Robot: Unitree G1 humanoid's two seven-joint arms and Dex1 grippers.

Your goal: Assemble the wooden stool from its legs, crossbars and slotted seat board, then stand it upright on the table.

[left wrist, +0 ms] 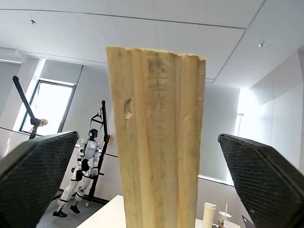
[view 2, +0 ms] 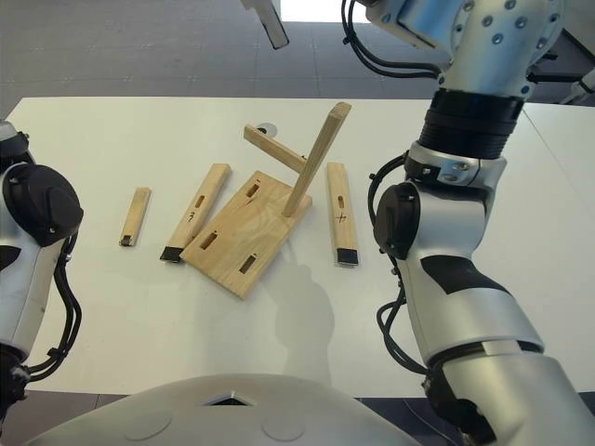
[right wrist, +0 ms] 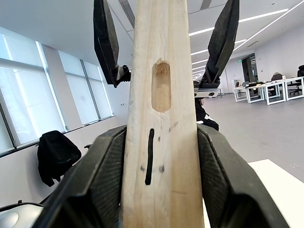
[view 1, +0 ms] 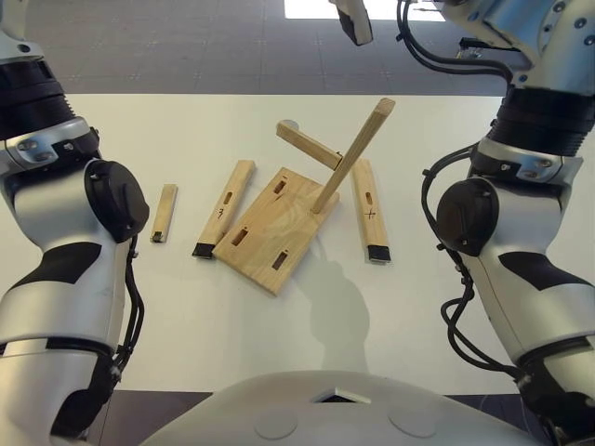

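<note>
Leg (right wrist: pixel 159 204) is being clamped by the right gripper (right wrist: pixel 161 137), up in the air; the left gripper (left wrist: pixel 148 137) is standing open around its far end. It is looking light, stiff, smooth: flat faces are seeming safest to hold.

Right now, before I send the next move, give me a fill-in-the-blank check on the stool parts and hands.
The light wooden slotted seat board has ___ tilted wooden leg set in it. ___ long wooden legs lie flat on the white table beside it. The right hand is ___ on a mortised wooden leg. The left hand is ___ around that leg's end.
Missing: one; two; shut; open.
</note>
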